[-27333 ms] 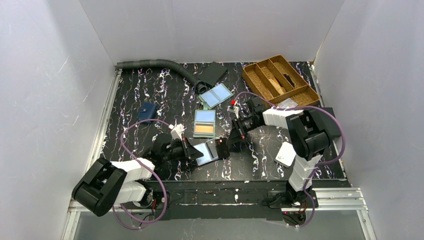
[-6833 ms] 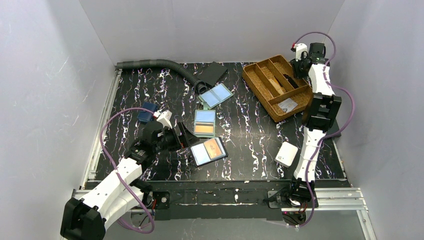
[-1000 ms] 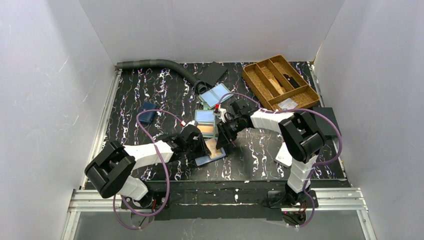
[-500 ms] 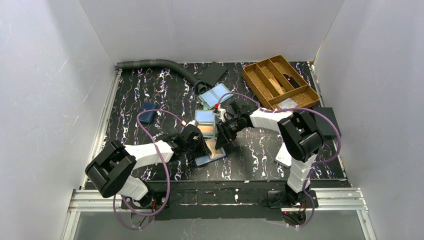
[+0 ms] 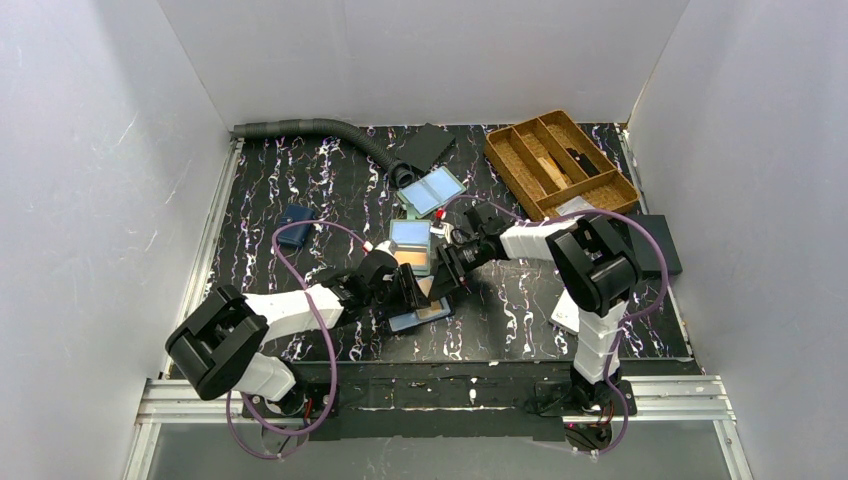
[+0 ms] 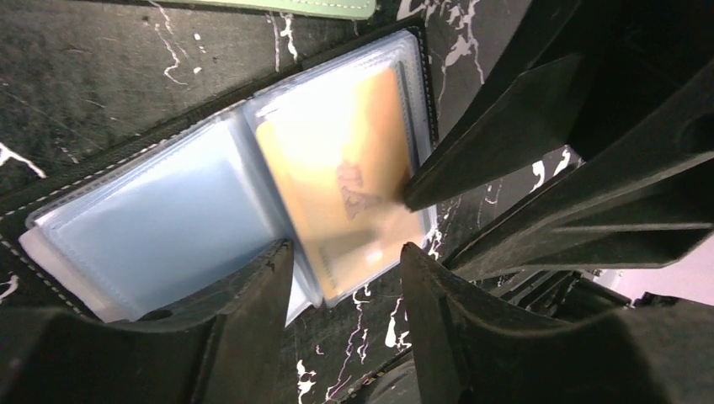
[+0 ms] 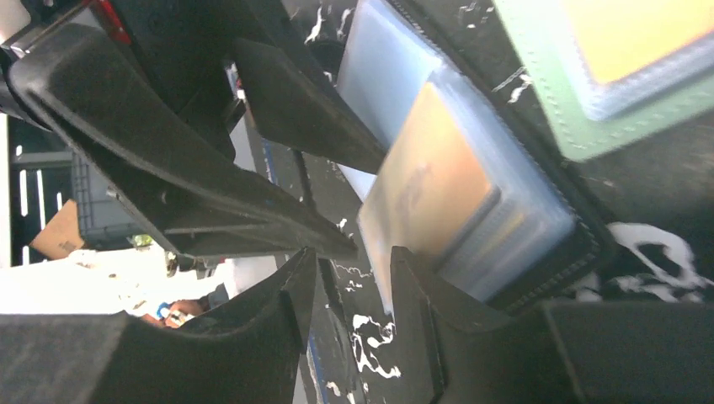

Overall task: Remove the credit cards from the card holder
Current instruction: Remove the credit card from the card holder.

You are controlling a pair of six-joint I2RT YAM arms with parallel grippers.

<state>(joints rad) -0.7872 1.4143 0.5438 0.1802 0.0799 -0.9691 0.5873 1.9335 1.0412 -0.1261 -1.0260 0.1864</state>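
Find the black-edged card holder (image 5: 424, 315) spread open flat near the middle of the tabletop's near edge, just nearer than a green-edged bifold (image 5: 409, 236). See a blue card (image 6: 160, 227) in one clear pocket and the orange card (image 6: 341, 181) in the other, blurred and seemingly part-way out. Place the right gripper (image 7: 354, 261) on the holder's far-right side, jaws parted a little with the orange card's freed edge in the gap, one fingertip (image 6: 412, 195) touching its face; cannot tell of any firm pinch. Place the left gripper (image 6: 341, 257) on the holder's left side, spread wide, clasping nothing, tips at the holder's rim. Judged nearer to the freed edge: the right arm. Likely to turn on drawing the card toward the far-right corner, along the right fingers' own line, with the holder pinned from the left.
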